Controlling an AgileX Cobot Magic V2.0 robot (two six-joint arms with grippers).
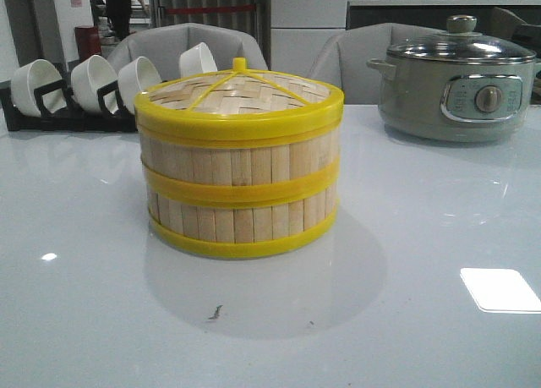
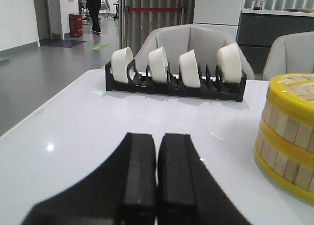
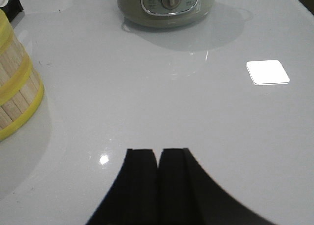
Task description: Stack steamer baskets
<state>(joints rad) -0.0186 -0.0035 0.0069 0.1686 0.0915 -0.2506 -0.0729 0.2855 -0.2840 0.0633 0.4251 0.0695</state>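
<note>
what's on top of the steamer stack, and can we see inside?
A woven bamboo lid with a yellow rim and small yellow knob sits on the two stacked steamer baskets. It covers the top fully, so the inside is hidden.

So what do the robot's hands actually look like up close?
Each hand, left hand and right hand, shows as two flat, matte black fingers with squared-off tips and broad sides that flare out towards the wrist. No cables, labels or markings show, and the arms are out of view.
</note>
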